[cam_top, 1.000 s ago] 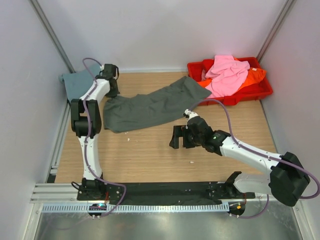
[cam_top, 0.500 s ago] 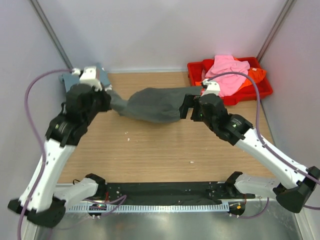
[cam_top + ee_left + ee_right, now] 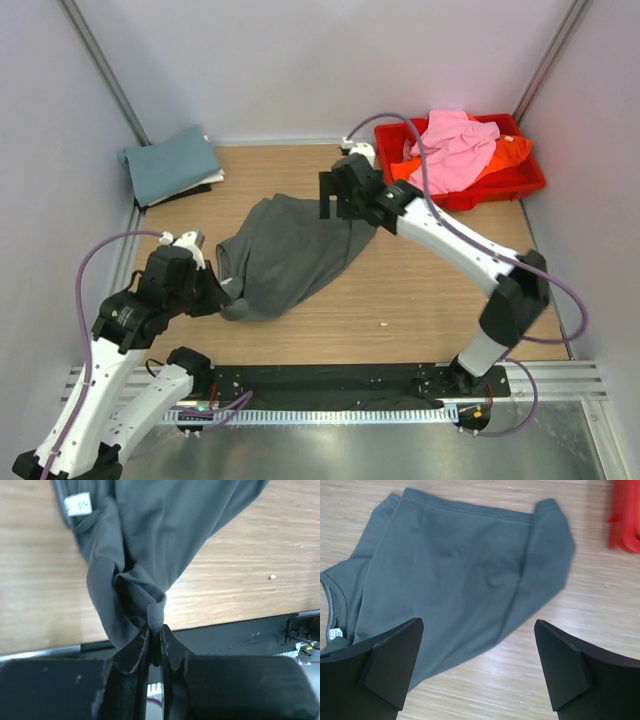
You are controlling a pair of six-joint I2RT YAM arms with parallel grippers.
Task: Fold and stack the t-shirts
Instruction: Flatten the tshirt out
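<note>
- The grey shirt (image 3: 285, 255) lies rumpled and unfolded on the worktop (image 3: 420, 290), about midway and nearer the left edge.
- The left gripper (image 3: 155, 630) pinches a bunched fold at the shirt's near-left end, jaws almost together on the cloth.
- The right gripper (image 3: 477, 625) hovers over the shirt's far edge, fingers spread wide and holding nothing.
- Done, by the look of it: a teal shirt (image 3: 170, 165) sits folded in the far left corner. A white edge (image 3: 208, 181) under it is likely another folded shirt.
- Left to do: the grey shirt needs flattening, folding and adding to that stack.
- The pink shirt (image 3: 455, 150) and orange shirt (image 3: 510, 150) lie heaped in the red tray (image 3: 525, 185) at the far right corner, not yet folded.
- I judge the task under halfway.
</note>
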